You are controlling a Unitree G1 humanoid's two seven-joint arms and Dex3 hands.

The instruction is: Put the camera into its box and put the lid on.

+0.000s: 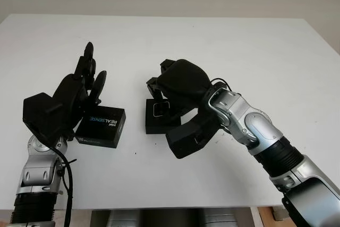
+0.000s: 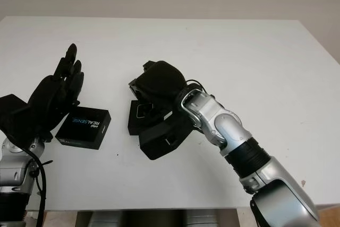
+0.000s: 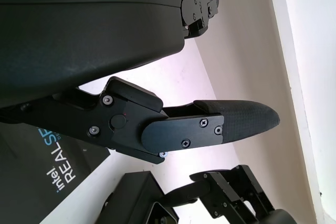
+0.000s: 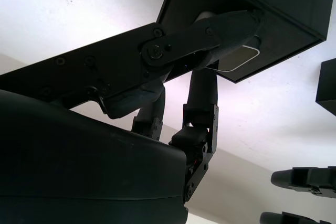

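The black box [image 1: 154, 122] sits open at the table's middle, and the silver camera [image 4: 239, 60] lies inside it. My right hand [image 1: 159, 84] hovers over the box, mostly closed, with one finger [image 4: 210, 32] stretched across the camera while the others stay back from the box. The lid [image 1: 101, 126], black with "intel REALSENSE" printed on it, lies flat on the table to the left of the box. My left hand [image 1: 87, 75] is open, raised just left of the lid and partly over its left edge, holding nothing.
The white table [image 1: 255, 51] stretches wide behind and to the right of both hands. Its front edge runs close below the lid and box. A narrow gap of bare table separates lid and box.
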